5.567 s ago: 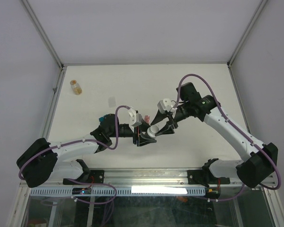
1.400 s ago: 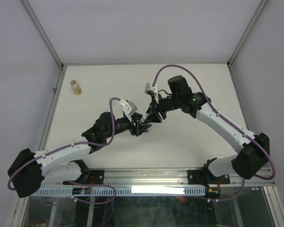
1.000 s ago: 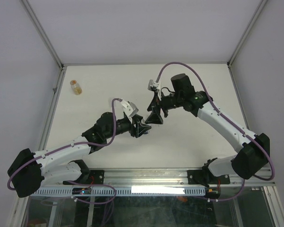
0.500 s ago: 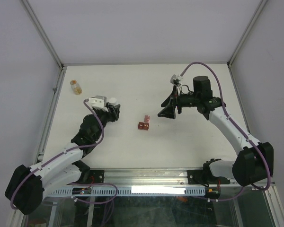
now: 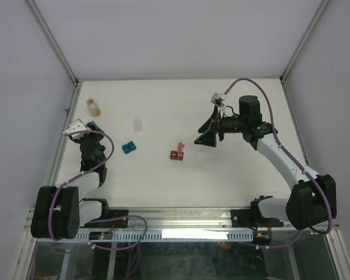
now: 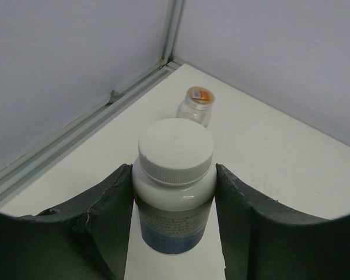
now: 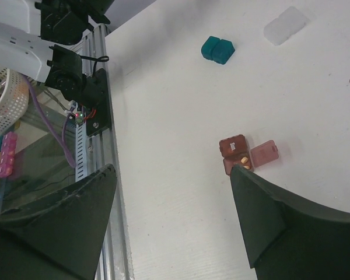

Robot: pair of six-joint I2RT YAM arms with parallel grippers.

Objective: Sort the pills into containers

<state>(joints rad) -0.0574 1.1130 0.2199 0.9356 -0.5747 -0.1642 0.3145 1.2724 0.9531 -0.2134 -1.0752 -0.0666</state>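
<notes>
Here we find the left hand closed snugly on a white cylindrical plastic bottle with a ribbed cap, one dark finger against each side. Just beyond the bottle, near the far left corner of the white table, a small clear vial with an amber top stands upright, apart from the bottle. The bottle's base is lifted clear of the table.

The right hand is spread wide with nothing between its fingers, hovering over the middle of the table. Just past its right finger in the wrist view lies the tiny dark red two-compartment plastic box, its pink lid flap folded open to one side and a small orange pill showing in one compartment. Well apart from it, toward the left arm, sits the tiny teal two-compartment plastic box, closed. Farther back, near the teal one, lies a small translucent white plastic box.
</notes>
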